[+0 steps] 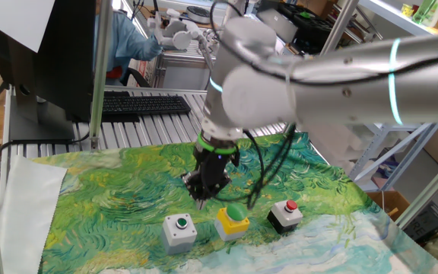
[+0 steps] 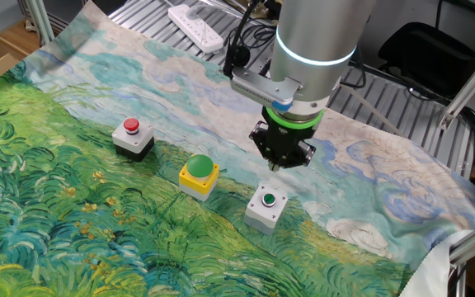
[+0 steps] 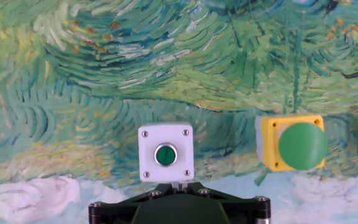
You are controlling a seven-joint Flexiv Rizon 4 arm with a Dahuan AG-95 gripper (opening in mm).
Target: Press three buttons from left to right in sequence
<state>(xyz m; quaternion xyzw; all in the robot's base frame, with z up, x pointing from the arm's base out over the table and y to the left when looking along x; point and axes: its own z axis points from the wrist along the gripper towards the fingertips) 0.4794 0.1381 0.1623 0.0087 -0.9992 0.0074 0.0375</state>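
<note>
Hand view: grey box (image 3: 166, 152) square, button-up.

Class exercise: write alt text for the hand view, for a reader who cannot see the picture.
Seen from above, a grey box with a small green button sits near the bottom centre, just above the dark end effector at the frame's lower edge. A yellow box with a large green dome button lies to its right, both on a cloth printed with swirling green brushstrokes.
</note>
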